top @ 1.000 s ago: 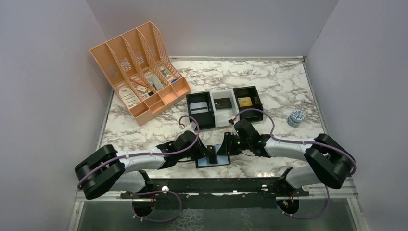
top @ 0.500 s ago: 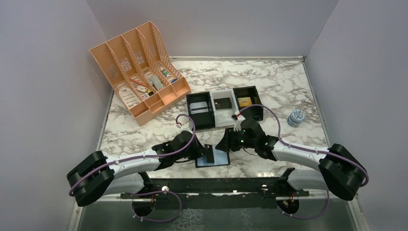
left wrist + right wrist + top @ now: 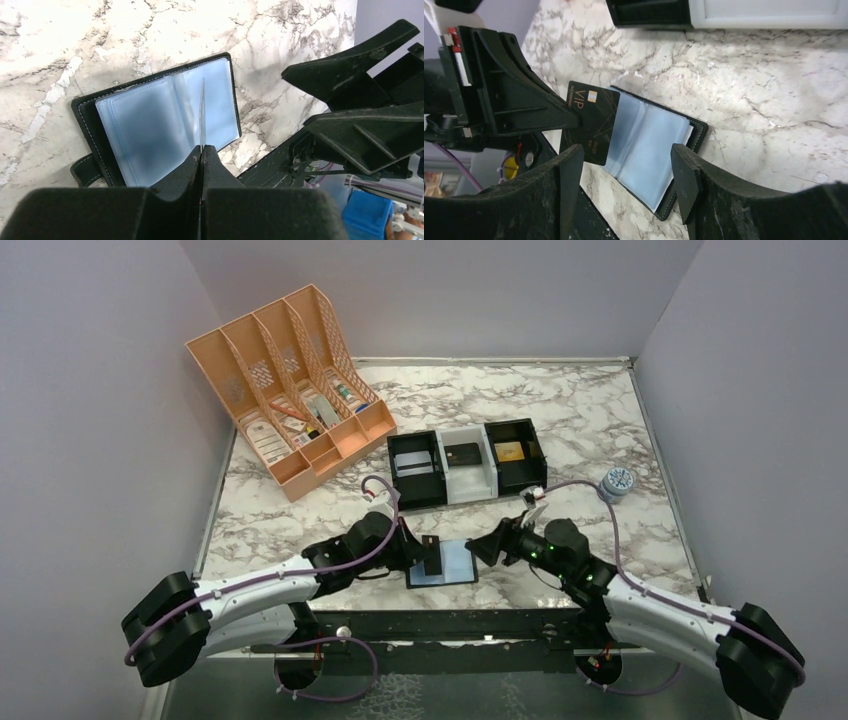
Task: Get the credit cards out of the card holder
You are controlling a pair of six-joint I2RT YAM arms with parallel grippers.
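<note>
Your left gripper (image 3: pixel 201 150) pinches one black VIP credit card (image 3: pixel 589 122); your right gripper (image 3: pixel 626 175) stands wide and empty.
The card stands on edge over the left half of the one card holder (image 3: pixel 455 562), long axis top to bottom in the right wrist frame, VIP end uppermost. The holder lies open, lining up, low centre of the top view, longer side left to right. Three further cards (image 3: pixel 461 453) show in the tray (image 3: pixel 470 497) above it.

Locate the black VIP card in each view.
Top external: card low centre, upright over the holder.
Left wrist: card centre, edge-on, pinched by the left end effector.
Right wrist: card left of centre, face showing.
Shared landmark: the open holder with its blue lining, in all three.
</note>
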